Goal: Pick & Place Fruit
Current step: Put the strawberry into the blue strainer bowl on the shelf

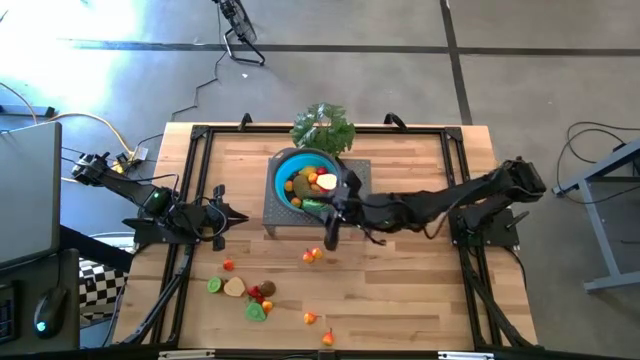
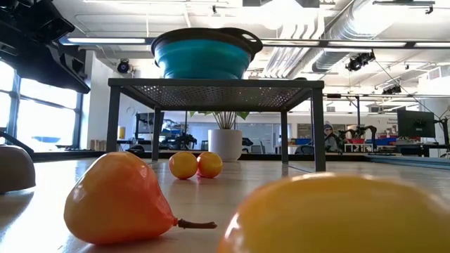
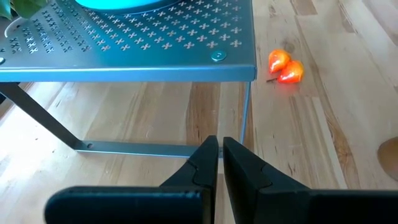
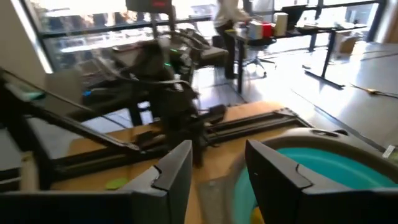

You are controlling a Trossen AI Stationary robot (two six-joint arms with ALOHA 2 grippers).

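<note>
High view first: I see my right gripper [image 1: 343, 195] stretched from the right side of the table to the near rim of the round blue collapsible bowl [image 1: 283, 172], which sits on a grey perforated metal stand [image 1: 361, 172] mid-table. From its wrist camera, the right fingers [image 4: 173, 169] stand apart with nothing between them — open, with the teal rim of the bowl just beside them. Several small toy fruits [image 1: 312, 183] already lie inside the bowl: yellow, orange, cream and green pieces. A leafy green bunch [image 1: 323, 127] lies at the bowl's far side.

My left gripper [image 1: 235, 217] waits on the left, near the stand's left legs; its wrist camera shows the two dark fingers [image 3: 208, 163] pressed together, closed on nothing.

On the bare wooden tabletop [image 1: 410, 290], an orange-red pair [image 1: 313, 255] sits just in front of the stand. Nearer the front edge lies a loose cluster of green, cream, brown and red slices [image 1: 243, 292], and two small orange pieces [image 1: 318, 329] lie apart from it.
</note>
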